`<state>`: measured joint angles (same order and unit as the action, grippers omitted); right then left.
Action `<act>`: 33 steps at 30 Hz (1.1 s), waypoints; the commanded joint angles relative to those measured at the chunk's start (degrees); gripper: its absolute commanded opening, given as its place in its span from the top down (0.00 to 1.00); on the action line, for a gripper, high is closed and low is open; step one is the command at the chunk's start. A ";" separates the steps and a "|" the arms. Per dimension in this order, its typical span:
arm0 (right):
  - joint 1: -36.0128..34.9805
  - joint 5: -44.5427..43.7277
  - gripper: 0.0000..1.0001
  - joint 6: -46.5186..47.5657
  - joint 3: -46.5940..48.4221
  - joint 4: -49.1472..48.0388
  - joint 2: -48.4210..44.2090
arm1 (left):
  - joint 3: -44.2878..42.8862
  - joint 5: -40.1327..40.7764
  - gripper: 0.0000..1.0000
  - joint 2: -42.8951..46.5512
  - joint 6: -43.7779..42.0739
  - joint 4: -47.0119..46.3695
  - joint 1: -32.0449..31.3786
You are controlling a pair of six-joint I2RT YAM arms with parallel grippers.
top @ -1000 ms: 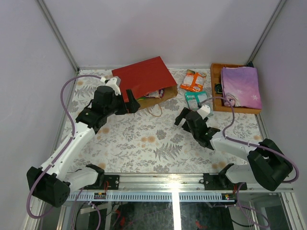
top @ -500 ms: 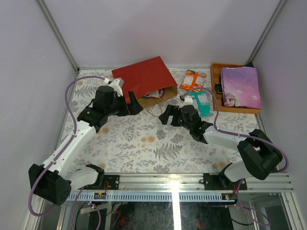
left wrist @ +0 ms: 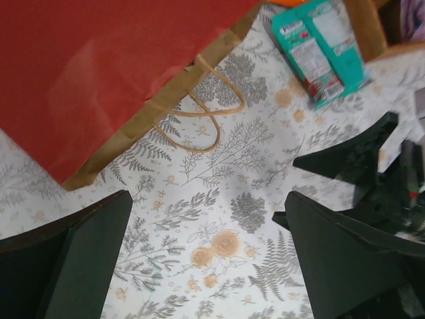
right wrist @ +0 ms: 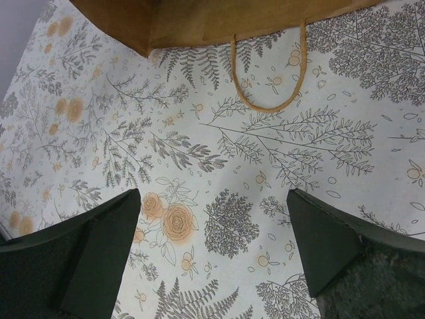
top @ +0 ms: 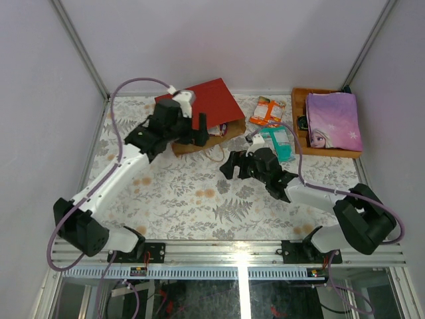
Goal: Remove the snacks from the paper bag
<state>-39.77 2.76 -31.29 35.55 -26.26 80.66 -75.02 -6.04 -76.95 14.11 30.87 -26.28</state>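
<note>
Paper bag on its side at the far part of the surface, mouth toward the arms, snacks visible inside; an orange packet and a teal packet lie outside, to its right. Left end effector, fingers apart and empty, hangs at the mouth and is the nearer; right end effector, likewise apart, faces the mouth across the cord handle.

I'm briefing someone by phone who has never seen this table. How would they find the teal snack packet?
Start at the orange wooden tray in the far right corner. Just left of it, outside its rim, the teal packet lies flat on the flowered cloth. It is blue-green and closer to the front than its neighbour, the orange packet.
</note>
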 commanded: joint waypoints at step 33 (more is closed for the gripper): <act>-0.40 5.76 0.01 7.45 -5.38 0.83 -11.49 | -37.03 6.11 0.60 -37.77 -43.51 20.19 -7.40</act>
<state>-39.77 7.22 -25.21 29.91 -25.04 71.48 -107.24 0.03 -113.25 -27.51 41.78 -34.33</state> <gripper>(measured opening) 0.994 0.274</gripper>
